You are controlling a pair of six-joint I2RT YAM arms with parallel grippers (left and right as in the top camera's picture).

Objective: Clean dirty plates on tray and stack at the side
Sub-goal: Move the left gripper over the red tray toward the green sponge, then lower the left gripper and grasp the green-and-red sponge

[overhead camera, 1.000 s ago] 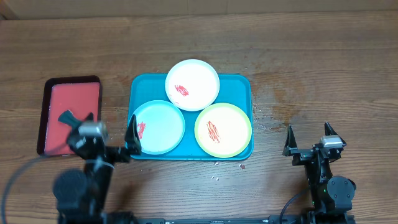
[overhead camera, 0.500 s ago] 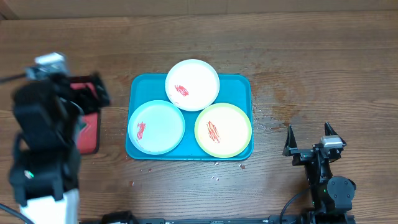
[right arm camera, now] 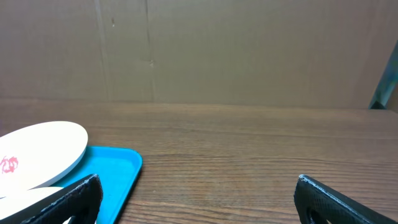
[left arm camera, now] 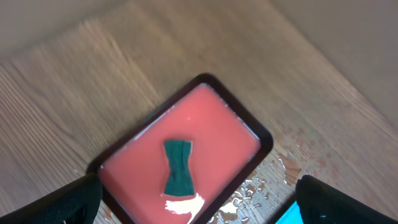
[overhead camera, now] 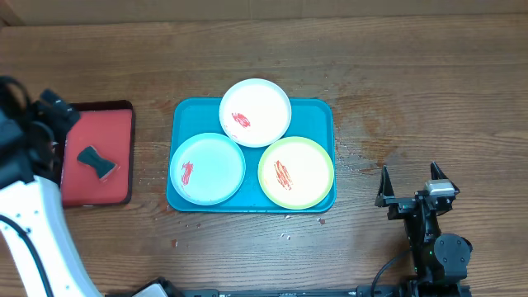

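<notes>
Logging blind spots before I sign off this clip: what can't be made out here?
Overhead: left tool fingers merge with its dark arm near the left edge.
Left wrist: plates out of frame; only a tray corner shows at the bottom edge.
Right wrist: white plate cut off by the left edge; light blue plate unseen.
</notes>
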